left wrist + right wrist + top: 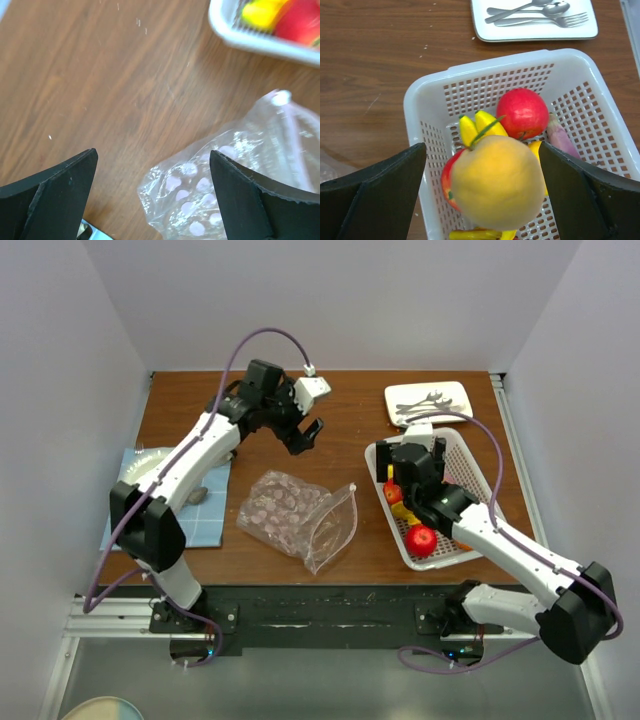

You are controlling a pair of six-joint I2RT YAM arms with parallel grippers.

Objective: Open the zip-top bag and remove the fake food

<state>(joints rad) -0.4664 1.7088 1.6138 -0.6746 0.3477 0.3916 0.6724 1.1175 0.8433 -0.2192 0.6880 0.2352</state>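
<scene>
Clear zip-top bag [240, 170] is cut off beside the spread left tool [153, 152]. One yellow fruit [495, 182] inside the spread right tool [482, 144] hides other fake food [522, 112].

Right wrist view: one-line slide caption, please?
Right gripper open over the white basket, a yellow fruit falling ungripped below, red apple behind.

Clear zip-top bag [300, 515] lying flat, fake food [421, 538] in basket [520, 57]
</scene>
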